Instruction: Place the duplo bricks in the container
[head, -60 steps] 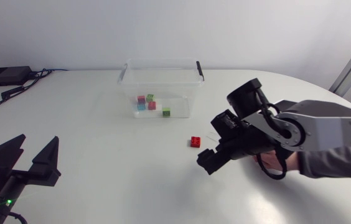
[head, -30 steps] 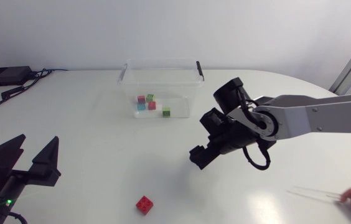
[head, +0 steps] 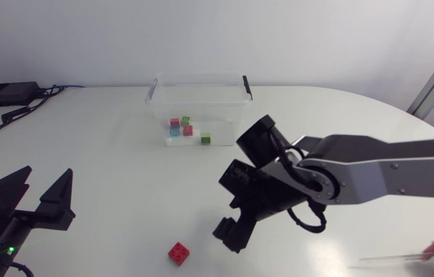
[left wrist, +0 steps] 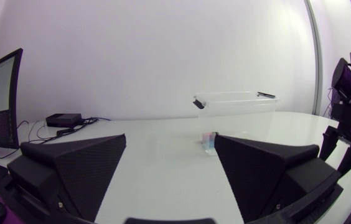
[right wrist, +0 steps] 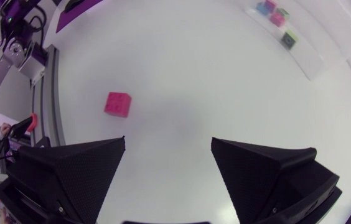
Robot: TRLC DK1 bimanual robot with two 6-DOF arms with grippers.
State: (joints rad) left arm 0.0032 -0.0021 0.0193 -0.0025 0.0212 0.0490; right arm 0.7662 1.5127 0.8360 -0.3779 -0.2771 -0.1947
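red brick (head: 178, 251) | clear container (head: 198, 76) | bricks inside (head: 187, 131): pink, blue, green, perhaps red | white table (head: 117, 169)

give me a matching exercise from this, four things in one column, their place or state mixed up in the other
1 red brick
2 green brick
3 right gripper
4 left gripper

a open, at the near left corner of the table
b inside the clear container
c loose on the table, outside the container
d open, hovering close to the red brick

Pairs: 1-c, 2-b, 3-d, 4-a
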